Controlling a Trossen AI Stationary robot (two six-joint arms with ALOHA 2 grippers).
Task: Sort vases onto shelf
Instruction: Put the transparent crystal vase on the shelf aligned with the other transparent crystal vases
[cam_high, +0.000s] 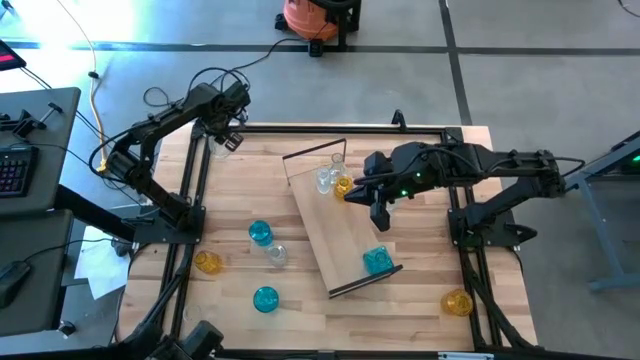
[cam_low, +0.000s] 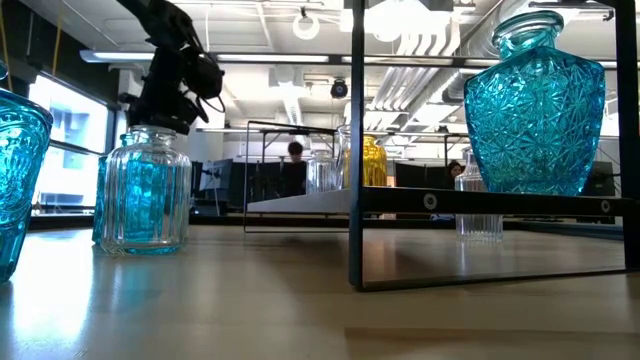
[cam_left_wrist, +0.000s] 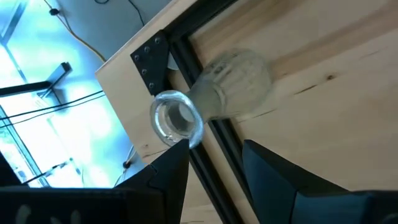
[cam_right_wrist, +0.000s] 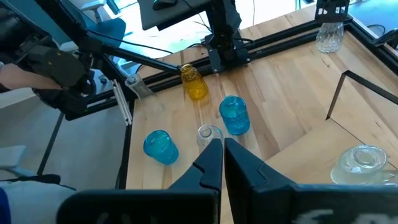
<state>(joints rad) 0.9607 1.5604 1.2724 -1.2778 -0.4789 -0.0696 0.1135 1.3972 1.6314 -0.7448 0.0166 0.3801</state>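
The left gripper (cam_high: 226, 137) is at the far left corner of the table, fingers part open just short of the neck of a clear vase (cam_left_wrist: 214, 99), which stands by the table's dark frame rail (cam_left_wrist: 205, 155). The right gripper (cam_high: 378, 215) hangs over the middle of the shelf (cam_high: 335, 235) with its fingers together and empty.

The shelf lies slantwise at the table's centre. On it stand two clear vases (cam_high: 326, 179) and an amber vase (cam_high: 343, 187) at the far end, and a blue vase (cam_high: 377, 261) at the near end. Loose on the table are two blue vases (cam_high: 260, 233) (cam_high: 266, 299), a small clear one (cam_high: 277, 255), and two amber ones (cam_high: 208, 263) (cam_high: 457, 302).

Step in hand, by judgement: transfer of the corner vase to the shelf. The next move calls for getting the fingers around the vase's neck and closing them, then carrying it level toward the clear vases on the shelf, clearing the shelf's end frame (cam_high: 315, 155) and the right arm, then lowering it upright before release.
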